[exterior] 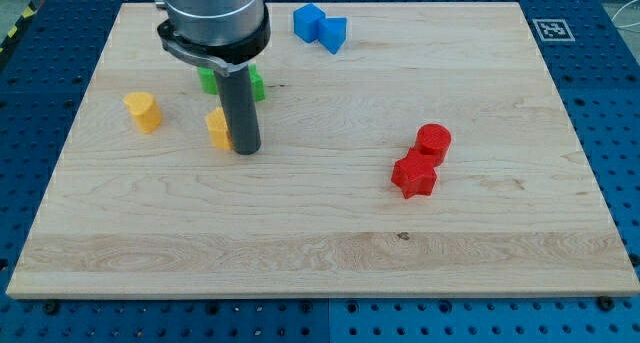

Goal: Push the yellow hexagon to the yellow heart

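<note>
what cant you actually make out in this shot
- Yellow hexagon, camera view: its right side is hidden behind my tip, so contact cannot be confirmed.
- Green block, camera view: mostly covered by the arm's rod and housing; shape unclear.
- Yellow heart: fully visible, to the view's left of the hexagon.

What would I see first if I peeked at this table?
First, the big grey arm at the view's top left, with my tip pressed against the right side of the yellow hexagon. The yellow heart waits further left. Two red blocks huddle at the right, and blue blocks sit near the top edge.
</note>
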{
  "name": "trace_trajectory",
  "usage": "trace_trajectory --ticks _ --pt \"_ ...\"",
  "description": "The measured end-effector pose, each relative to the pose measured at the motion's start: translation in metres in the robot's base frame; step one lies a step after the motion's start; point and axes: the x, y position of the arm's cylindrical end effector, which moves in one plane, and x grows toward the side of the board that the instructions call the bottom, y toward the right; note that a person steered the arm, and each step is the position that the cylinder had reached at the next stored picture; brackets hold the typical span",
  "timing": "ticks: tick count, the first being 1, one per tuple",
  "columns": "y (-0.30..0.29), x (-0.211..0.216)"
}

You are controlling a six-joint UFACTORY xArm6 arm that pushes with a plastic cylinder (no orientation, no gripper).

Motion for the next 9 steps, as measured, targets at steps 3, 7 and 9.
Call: trace_trajectory --ticks 3,7,9 --pt "-0.033 -0.009" --pt "-0.058 -0.014" --pt "-0.002 -0.018"
